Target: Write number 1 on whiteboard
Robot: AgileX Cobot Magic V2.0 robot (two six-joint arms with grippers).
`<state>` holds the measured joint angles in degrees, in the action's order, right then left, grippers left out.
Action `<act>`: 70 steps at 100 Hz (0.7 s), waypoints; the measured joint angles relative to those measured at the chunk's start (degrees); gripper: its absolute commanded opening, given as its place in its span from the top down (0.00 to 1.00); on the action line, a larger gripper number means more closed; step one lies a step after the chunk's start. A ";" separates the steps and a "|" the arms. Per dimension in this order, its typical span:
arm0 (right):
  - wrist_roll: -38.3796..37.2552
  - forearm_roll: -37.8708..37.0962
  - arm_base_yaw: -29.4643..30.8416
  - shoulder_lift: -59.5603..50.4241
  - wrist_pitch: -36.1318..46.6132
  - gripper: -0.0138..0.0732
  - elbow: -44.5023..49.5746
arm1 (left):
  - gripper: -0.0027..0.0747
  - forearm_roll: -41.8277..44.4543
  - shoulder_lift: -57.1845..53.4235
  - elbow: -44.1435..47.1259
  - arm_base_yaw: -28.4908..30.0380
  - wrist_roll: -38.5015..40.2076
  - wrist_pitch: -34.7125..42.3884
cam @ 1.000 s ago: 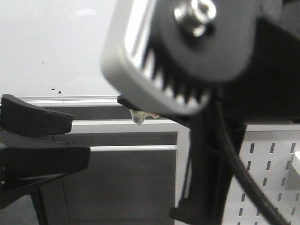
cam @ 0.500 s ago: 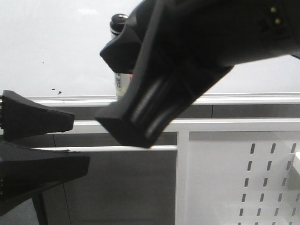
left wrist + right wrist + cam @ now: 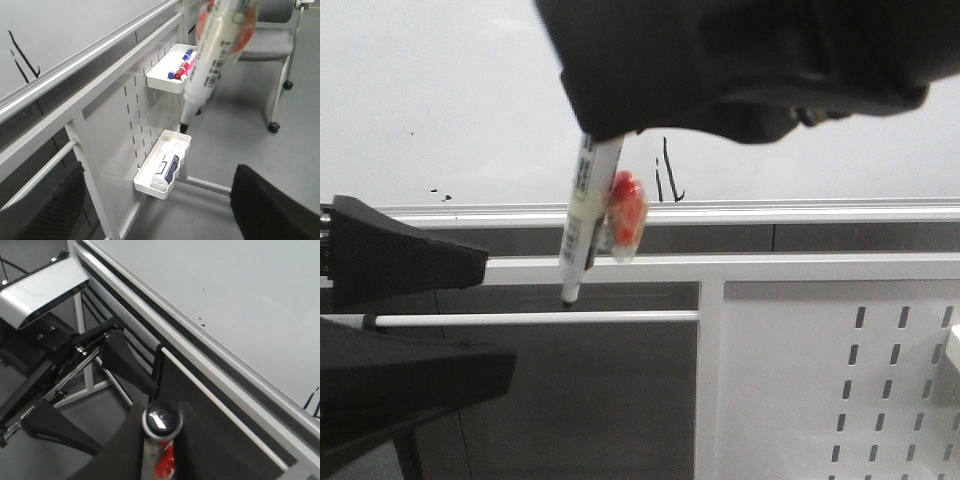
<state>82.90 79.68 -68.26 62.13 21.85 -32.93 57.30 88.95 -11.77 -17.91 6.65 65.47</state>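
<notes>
Gripping: right gripper [image 3: 157, 450] closed on a marker [image 3: 582, 215], tip pointing down, off the whiteboard [image 3: 440, 100]
Marker: white barrel with black print, a red-orange tag [image 3: 626, 212] beside it, hanging in front of the whiteboard's rail [image 3: 840, 212]
Number 1: number 1 [image 3: 668, 172] in thin black strokes low on the whiteboard, just above the rail, beside the marker
Left gripper: left gripper [image 3: 410, 320] below the whiteboard, jaws apart, holding nothing
Below whiteboard: slotted panel [image 3: 135, 107] carrying two white trays [image 3: 161, 169], one with markers, one with a bottle

light: bright, even, soft glare on the whiteboard [image 3: 440, 90]
blur: marker [image 3: 212, 55] smeared up close
focus: right gripper [image 3: 740, 60] dark, fuzzy blob
</notes>
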 measured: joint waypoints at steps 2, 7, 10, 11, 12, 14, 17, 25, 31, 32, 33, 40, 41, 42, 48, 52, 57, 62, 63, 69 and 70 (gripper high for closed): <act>0.00 0.32 0.00 0.00 -0.37 0.91 0.00 | 0.26 0.00 0.00 0.00 -0.31 0.00 0.00; 0.00 0.58 0.15 0.00 -1.42 0.91 0.00 | 0.26 0.05 0.00 0.00 -0.95 0.00 0.00; 0.00 0.83 0.49 0.00 -2.17 0.91 0.00 | 0.26 0.16 0.00 0.00 -1.25 0.00 0.00; 0.00 0.83 0.64 0.00 -2.37 0.91 0.00 | 0.26 0.16 0.00 0.00 -1.37 0.00 0.00; 0.00 0.83 0.83 0.00 -2.76 0.91 0.00 | 0.26 0.32 0.00 0.00 -1.38 -0.09 0.00; 0.12 0.96 1.10 0.00 -3.14 0.91 0.00 | 0.26 0.30 0.00 -0.10 -1.48 -0.09 0.04; 0.32 1.29 1.85 0.00 -4.14 0.91 0.00 | 0.26 0.30 0.00 -0.22 -1.60 -0.09 0.04; 0.58 1.54 3.74 0.00 -6.06 0.91 0.23 | 0.26 0.30 0.00 -0.71 -1.68 -0.09 0.04; 1.18 1.66 5.03 0.00 -7.82 0.91 0.59 | 0.26 0.39 0.00 -1.39 -1.68 -0.09 0.04; 1.31 1.77 5.17 0.00 -7.97 0.91 0.59 | 0.26 0.39 0.00 -1.63 -1.68 -0.09 0.04; 1.33 1.74 5.41 0.00 -8.27 0.91 0.59 | 0.26 0.49 0.00 -1.72 -1.68 -0.09 0.04; 2.05 1.74 6.06 0.00 -9.43 0.91 0.59 | 0.26 0.83 0.00 -2.55 -1.72 0.33 0.04; 2.17 1.74 6.17 0.00 -9.45 0.91 0.59 | 0.26 0.81 0.00 -2.75 -1.72 0.40 0.04; 2.14 1.74 6.16 0.00 -9.57 0.91 0.59 | 0.27 0.99 0.00 -2.78 -1.72 0.52 0.04; 2.33 1.74 6.36 0.00 -9.95 0.91 0.59 | 0.30 1.38 0.00 -3.45 -1.72 1.08 0.04; 2.43 1.61 6.36 0.00 -10.09 0.91 0.59 | 0.33 1.80 0.00 -3.67 -1.72 1.41 0.04; 2.61 1.37 6.36 0.00 -10.22 0.91 0.59 | 0.38 2.43 0.00 -4.19 -1.72 1.64 0.04; 3.10 1.39 6.36 0.00 -10.33 0.91 0.59 | 0.42 3.10 0.00 -4.73 -1.72 2.10 0.04; 3.30 1.39 6.36 0.00 -10.31 0.91 0.59 | 0.43 3.39 0.00 -4.83 -1.72 2.12 0.04; 4.19 1.39 6.36 0.00 -10.31 0.91 0.59 | 0.47 4.65 0.00 -5.78 -1.72 2.86 0.14; 4.20 1.39 6.36 0.00 -10.31 0.91 0.59 | 0.47 4.97 0.00 -5.88 -1.72 2.88 0.13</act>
<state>87.09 81.07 -61.90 62.13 11.54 -32.34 62.27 88.95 -17.65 -19.63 9.53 65.60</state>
